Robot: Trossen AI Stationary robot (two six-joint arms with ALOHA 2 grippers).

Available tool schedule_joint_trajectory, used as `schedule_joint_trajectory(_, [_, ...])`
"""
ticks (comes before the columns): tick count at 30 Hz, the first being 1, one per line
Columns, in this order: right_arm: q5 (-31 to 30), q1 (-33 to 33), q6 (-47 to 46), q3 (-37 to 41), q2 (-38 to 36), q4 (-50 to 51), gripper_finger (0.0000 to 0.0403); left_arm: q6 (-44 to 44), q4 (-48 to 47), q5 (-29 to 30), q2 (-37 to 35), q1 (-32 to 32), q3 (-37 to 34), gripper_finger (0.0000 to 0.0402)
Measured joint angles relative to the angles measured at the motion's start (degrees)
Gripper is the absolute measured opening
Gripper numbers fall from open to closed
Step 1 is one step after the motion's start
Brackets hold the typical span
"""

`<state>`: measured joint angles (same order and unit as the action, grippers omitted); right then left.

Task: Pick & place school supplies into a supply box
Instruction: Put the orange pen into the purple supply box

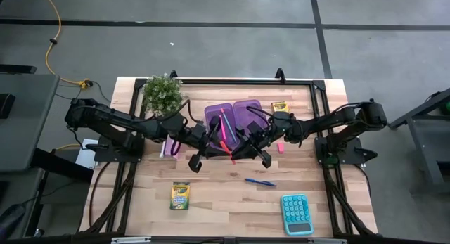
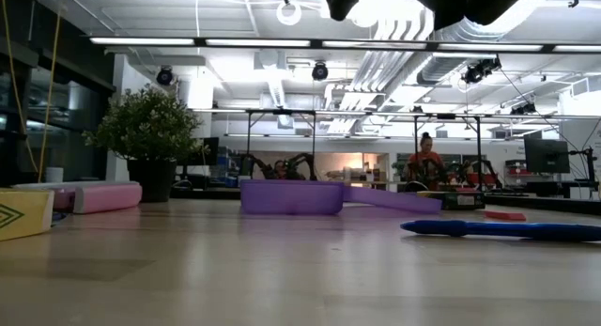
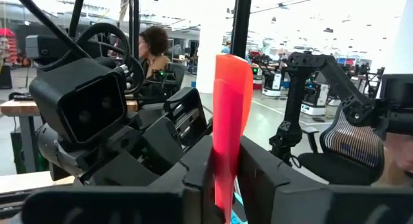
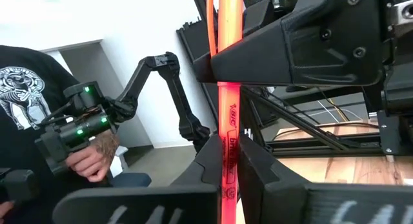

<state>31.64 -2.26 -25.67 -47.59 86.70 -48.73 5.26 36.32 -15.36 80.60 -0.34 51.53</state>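
Note:
A slim red pen (image 1: 229, 147) hangs in the air between both grippers, over the near edge of the open translucent purple supply box (image 1: 239, 114). My left gripper (image 1: 215, 143) comes from the table's left and my right gripper (image 1: 239, 145) from the right; both are shut on the pen. A pink stick (image 1: 223, 123) shows over the box's left half. A blue pen (image 1: 260, 181), a crayon box (image 1: 181, 195) and a tiny pink eraser (image 1: 280, 148) lie flat on the table. A second crayon box (image 1: 280, 107) lies right of the supply box. My left gripper pinches the red pen's shaft (image 3: 226, 179) between its two fingers, coming level from the table's left and lying across the pen. The pen's free end (image 3: 232, 82) stands out past the fingers, clear of the table. My right gripper pinches the red pen's printed shaft (image 4: 229, 153) between its two fingers, coming from the table's right and across the pen. Farther along the same shaft (image 4: 224, 69) the other gripper holds it. The pen is lifted clear.
A potted plant (image 1: 162, 93) stands at the far left of the table. A pink-and-white booklet (image 1: 169, 147) lies under the left arm. A teal calculator (image 1: 296, 214) sits near the near right corner. In the right wrist view, a person's hand (image 4: 97, 153) holds a device beyond the table.

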Motion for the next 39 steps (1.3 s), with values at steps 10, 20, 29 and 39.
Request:
schedule_joint_trajectory(10, [-0.83, -0.02, -3.13, 0.09, 0.0, 0.0, 0.0027, -0.48, -0.67, -0.09, -0.09, 0.75, 0.0, 0.0032])
schedule_joint_trajectory(20, [-1.39, 3.68, -4.58, 0.09, -4.2, 10.54, 0.0146, 1.96, -11.51, -2.25, -4.56, 5.9, 0.0, 0.003])
schedule_joint_trajectory(29, [-10.35, 9.59, 8.83, 0.09, -16.92, 32.92, 0.0184, -1.16, -34.06, 8.2, -17.75, 9.35, 0.06, 0.0029])
schedule_joint_trajectory(39, [-30.71, 9.64, 21.27, 0.09, -22.27, 38.12, 0.0181, 7.97, -28.87, 16.06, -20.72, 8.35, -8.91, 0.0029])
